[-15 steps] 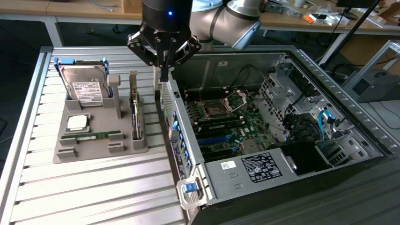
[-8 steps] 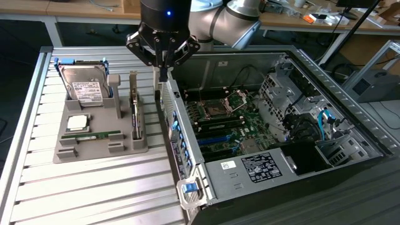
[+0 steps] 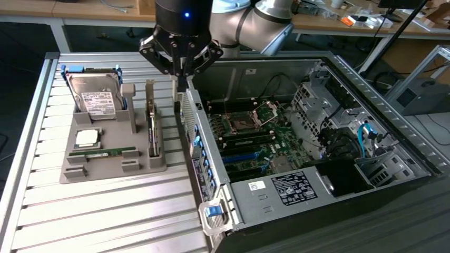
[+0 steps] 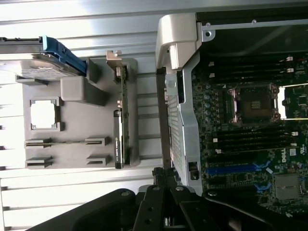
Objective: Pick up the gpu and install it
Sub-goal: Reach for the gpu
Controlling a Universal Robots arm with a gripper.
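The gpu (image 3: 151,125) stands on its edge in a slot of the grey holder (image 3: 105,167), a dark thin board with a silver bracket strip at its far end. In the wrist view the gpu (image 4: 119,139) is a narrow dark strip in the same holder (image 4: 77,115). My gripper (image 3: 181,87) hangs shut and holds nothing. It is above the rear wall of the open computer case (image 3: 211,158), just to the exterior view's right of the gpu and higher than it. Its black fingers (image 4: 156,197) meet at the gripper tip (image 4: 163,175).
The holder also carries a silver hard drive (image 3: 95,97), a CPU chip (image 3: 86,138) and a green memory stick (image 3: 105,153). Inside the case lies the motherboard (image 3: 253,132) with blue slots (image 4: 236,168). Everything rests on a ribbed metal table (image 3: 105,216).
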